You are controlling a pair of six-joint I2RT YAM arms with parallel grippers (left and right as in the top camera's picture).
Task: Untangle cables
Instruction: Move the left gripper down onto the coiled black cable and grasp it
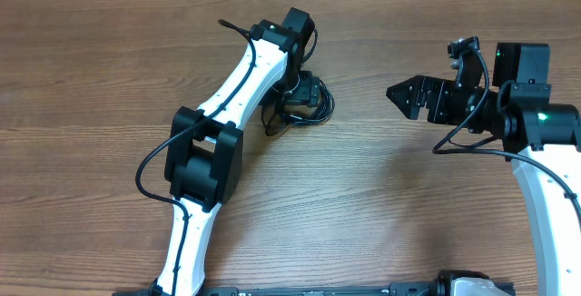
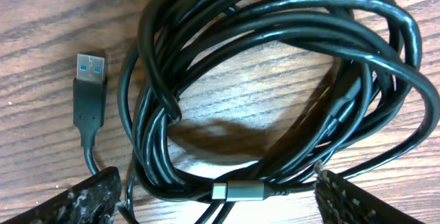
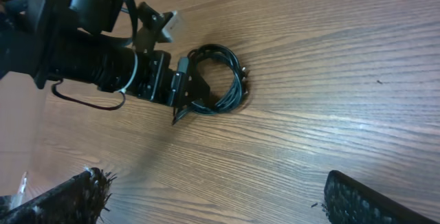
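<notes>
The cables (image 2: 275, 80) lie as a small black coil on the wooden table. A USB-A plug (image 2: 89, 90) sticks out at the coil's left and a silver USB-C plug (image 2: 240, 190) lies at its near edge. My left gripper (image 2: 220, 207) is open, its fingertips spread on either side of the coil just above it. In the overhead view the coil (image 1: 304, 105) is mostly hidden under the left gripper (image 1: 300, 96). My right gripper (image 1: 399, 94) is open and empty, well to the right of the coil. The right wrist view shows the coil (image 3: 220, 80) far off.
The left arm (image 1: 218, 123) runs diagonally from the front edge toward the coil. The right arm (image 1: 536, 142) stands at the right side. Bare wooden table (image 1: 363, 196) lies between the arms.
</notes>
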